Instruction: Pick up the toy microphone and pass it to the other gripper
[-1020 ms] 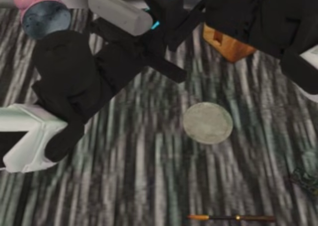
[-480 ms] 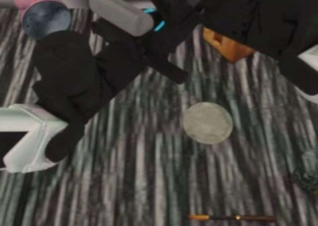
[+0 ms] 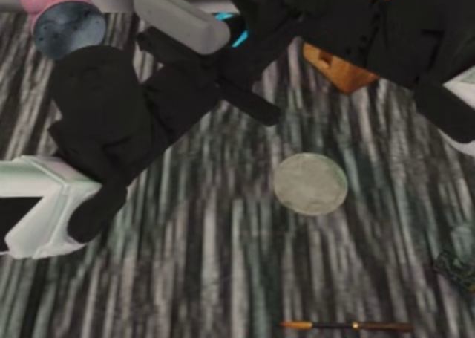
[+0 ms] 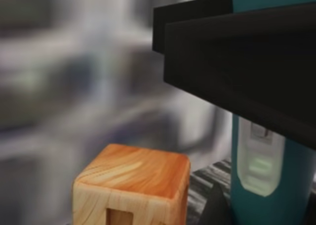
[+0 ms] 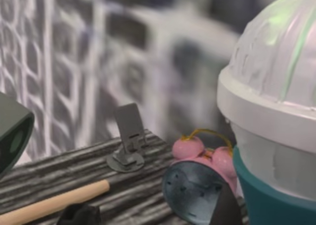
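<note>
The toy microphone [image 3: 237, 38] is held off the table at the top middle, only slivers of teal showing between the two arms. My left gripper [image 3: 236, 52] reaches up from the lower left and is shut on the teal handle [image 4: 286, 195], just below the white switch patch [image 4: 257, 165]. My right gripper [image 3: 256, 15] comes in from the upper right. Its black fingers [image 4: 237, 62] cross the handle above the switch. In the right wrist view the white head [image 5: 276, 86] looms close beside one fingertip [image 5: 224, 207], and the right gripper [image 5: 153, 212] is closed around the microphone.
A wooden block [image 3: 338, 67] sits under the right arm. A grey round disc [image 3: 310, 183] lies mid-table and a thin orange-tipped stick [image 3: 345, 325] along the front edge. A pink and blue-grey toy [image 3: 63, 18] is at the top left, with a small stand [image 5: 129, 141] nearby.
The right gripper has shifted slightly up and to the right, showing more of the microphone. The left arm has stayed almost still, holding the microphone.
</note>
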